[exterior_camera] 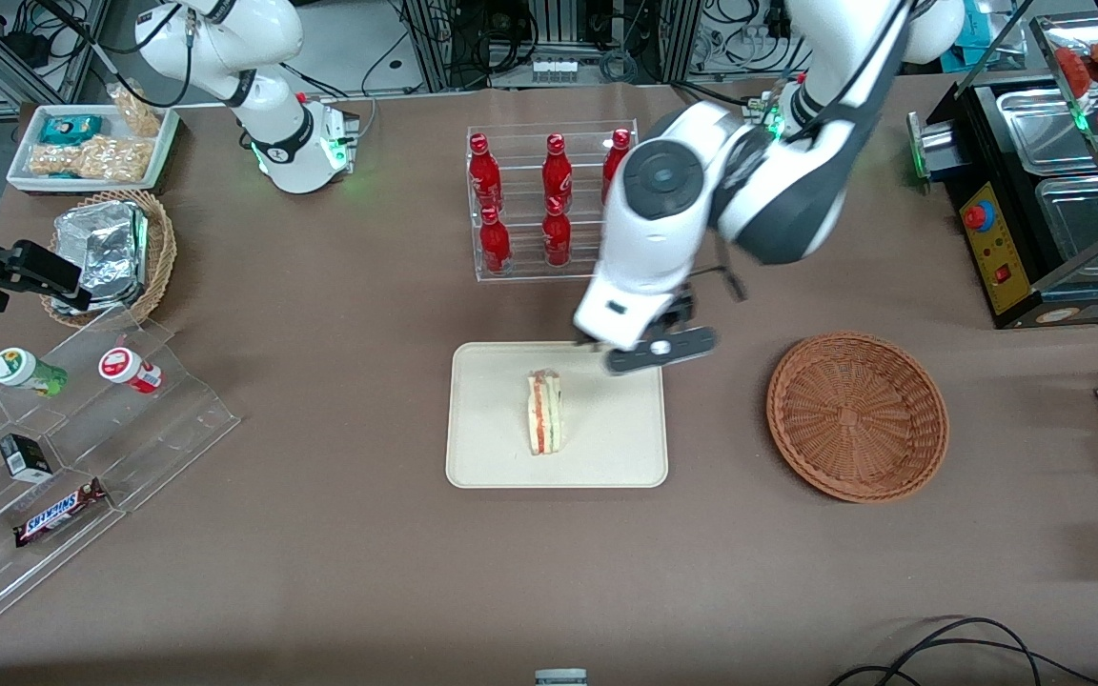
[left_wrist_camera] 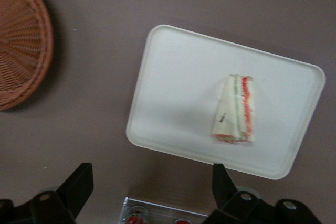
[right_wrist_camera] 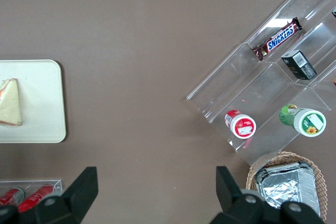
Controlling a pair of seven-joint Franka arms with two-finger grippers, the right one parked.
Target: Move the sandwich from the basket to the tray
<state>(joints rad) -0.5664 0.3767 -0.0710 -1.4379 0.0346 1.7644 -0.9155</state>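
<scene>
1. Sandwich lying on the tray, near its middle, filling edge of red, orange and green stripes facing up; clear-wrapped, triangular, white bread.
2. Tray flat on the brown bench, cream-beige, rectangular with rounded corners and a low rim, holding nothing but the sandwich.
3. Basket beside the tray toward the working arm's end of the bench, well apart from it; round, shallow, reddish-brown woven wicker, nothing visible inside.
4. Hand hovering above the tray's corner farthest from the front camera on the basket side, clear of the sandwich and holding nothing.
5. Fingers spread wide in the left wrist view, pointing down at the bench between tray and bottle rack.
6. Arm bent at the elbow above the bottle rack, white shell with dark joints, wrist tilted down toward the tray.
7. Clear acrylic rack of red bottles standing farther from the front camera than the tray, partly covered by the arm.
8. Lighter tan wicker basket with foil packs toward the parked arm's end of the bench, a white tray of snack bags farther from the camera than it.
9. Stepped clear display stand near the same end, carrying two small tubs, a dark box and a Snickers bar.
</scene>
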